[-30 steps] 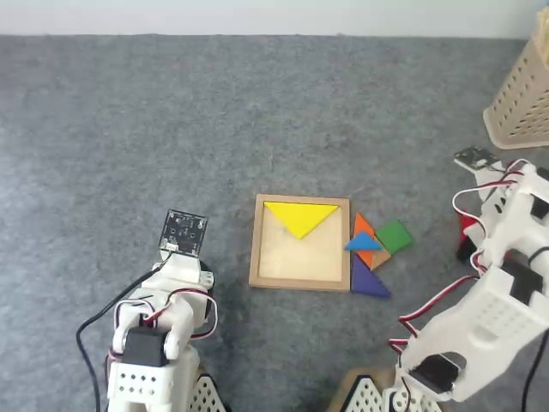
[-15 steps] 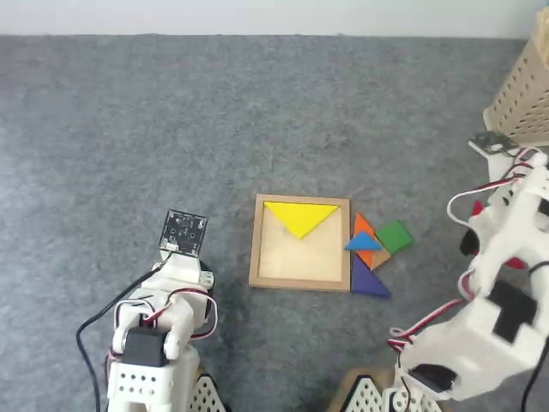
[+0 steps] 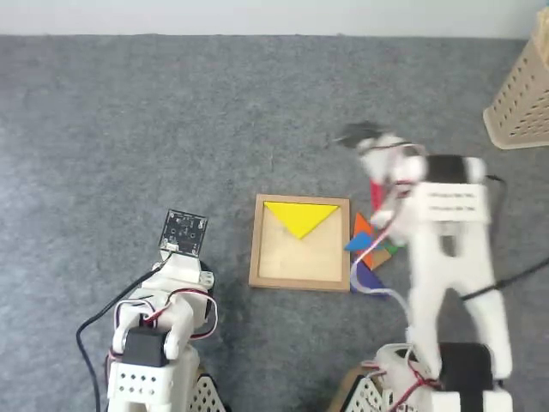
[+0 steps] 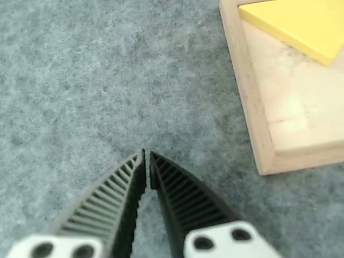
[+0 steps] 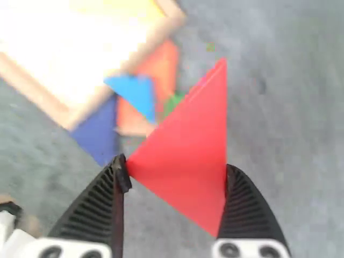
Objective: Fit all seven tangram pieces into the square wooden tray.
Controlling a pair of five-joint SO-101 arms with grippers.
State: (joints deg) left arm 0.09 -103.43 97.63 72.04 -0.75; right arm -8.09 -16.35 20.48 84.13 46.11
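Observation:
The square wooden tray (image 3: 256, 249) lies mid-table with a yellow triangle (image 3: 300, 216) in its far half. Beside its right rim lie an orange triangle (image 3: 361, 225), a small blue triangle (image 3: 358, 244) and a purple triangle (image 3: 367, 281). My right gripper (image 3: 377, 194) hangs over this pile, shut on a large red triangle (image 5: 188, 156); beneath it the right wrist view shows the blue triangle (image 5: 134, 91), the orange piece (image 5: 161, 64), the purple piece (image 5: 99, 134) and a bit of green (image 5: 173, 102). My left gripper (image 4: 146, 157) is shut and empty above the carpet, left of the tray rim (image 4: 244, 91).
A beige perforated basket (image 3: 519, 94) stands at the far right edge. Grey carpet covers the whole table. The left arm's body (image 3: 159, 343) sits near the front, left of the tray.
The right arm swung from the table's far right edge leftward to above the loose pieces, carrying the red triangle. The left arm has not moved.

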